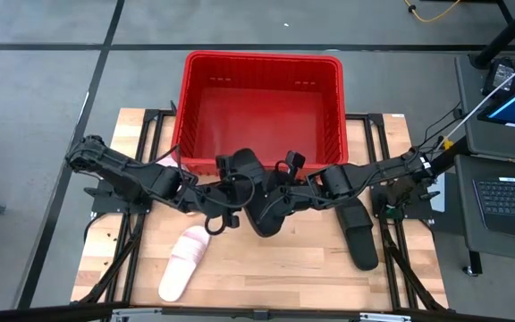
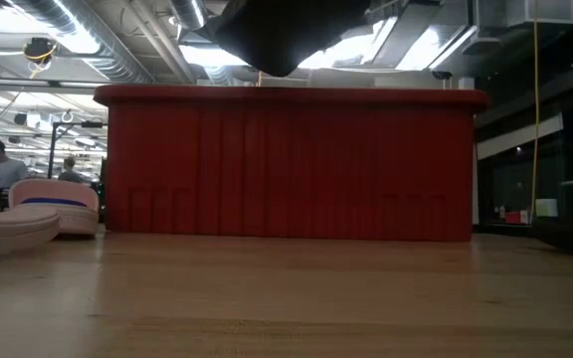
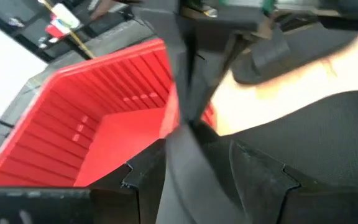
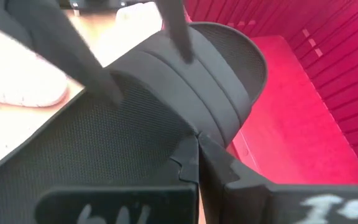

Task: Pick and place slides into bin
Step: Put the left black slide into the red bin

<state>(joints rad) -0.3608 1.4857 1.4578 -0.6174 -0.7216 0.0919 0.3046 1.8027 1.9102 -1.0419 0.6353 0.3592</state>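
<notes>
A: Black slide (image 1: 269,213) is held up off the desk at centre, just at the bin's (image 1: 262,61) 6 o'clock wall. Both claws are on it: left claw (image 1: 240,199) clamped on one edge, right claw (image 1: 286,199) on the other.

B: Others?

A: Second black slide (image 1: 358,234) lies flat at 4 o'clock from the held one, apart from it. Pink slide (image 1: 183,261) at 7 o'clock. Another pink one (image 2: 56,206) shows beside the bin only in the low view; from above just a sliver (image 1: 170,159) by the left arm.

B: Any labels?

A: White scrawl on the right claw body (image 4: 126,214) in its wrist view, unreadable. No brand legible on the slides.

B: Surface, room?

A: Pale wood desk (image 1: 284,277) on a black frame, grey floor. Laptop (image 1: 514,199) on a side stand at 3 o'clock, yellow cable (image 1: 432,11) at 1 o'clock. Low view adds ceiling ducts (image 2: 117,50) and people (image 2: 3,167) far back. Bin is bare inside (image 3: 114,134).
</notes>
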